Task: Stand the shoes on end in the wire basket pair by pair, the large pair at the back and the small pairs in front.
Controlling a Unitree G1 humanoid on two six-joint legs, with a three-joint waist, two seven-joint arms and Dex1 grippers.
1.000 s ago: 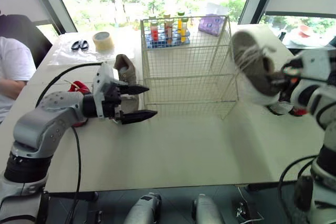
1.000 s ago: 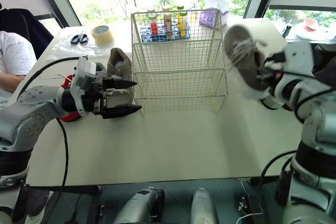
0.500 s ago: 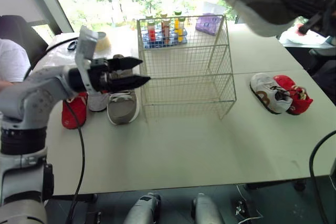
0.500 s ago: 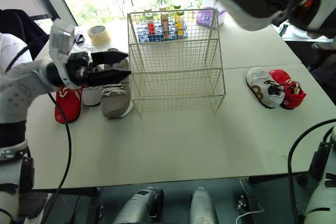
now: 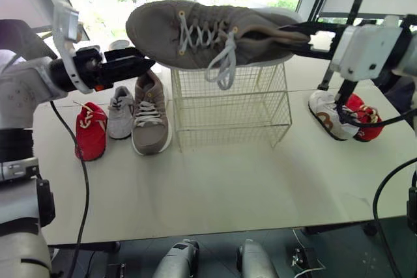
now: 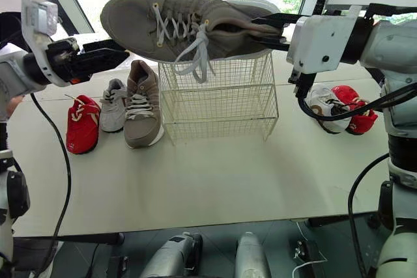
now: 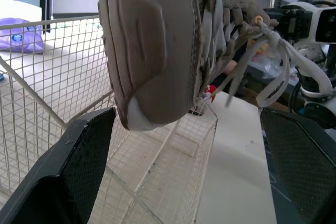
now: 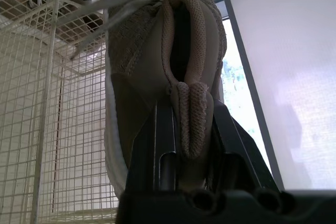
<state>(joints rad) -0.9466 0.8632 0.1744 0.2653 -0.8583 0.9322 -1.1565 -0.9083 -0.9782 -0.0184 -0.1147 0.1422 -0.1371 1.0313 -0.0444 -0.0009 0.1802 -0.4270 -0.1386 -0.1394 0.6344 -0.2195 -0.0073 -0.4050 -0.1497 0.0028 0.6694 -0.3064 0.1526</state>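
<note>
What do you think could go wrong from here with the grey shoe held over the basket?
The right claw pinches the large grey shoe only at its heel collar, level above the wire basket, so it might slip or swing. Its loose laces dangle over the basket's rim and could snag on the wire. The open left claw sits by the toe and may knock it.

You've got one big shoe up over the wire basket; on the table left of it, the other big shoe sits nearest, a small shoe beside it, a second small shoe outermost; right of the basket, two small shoes.
</note>
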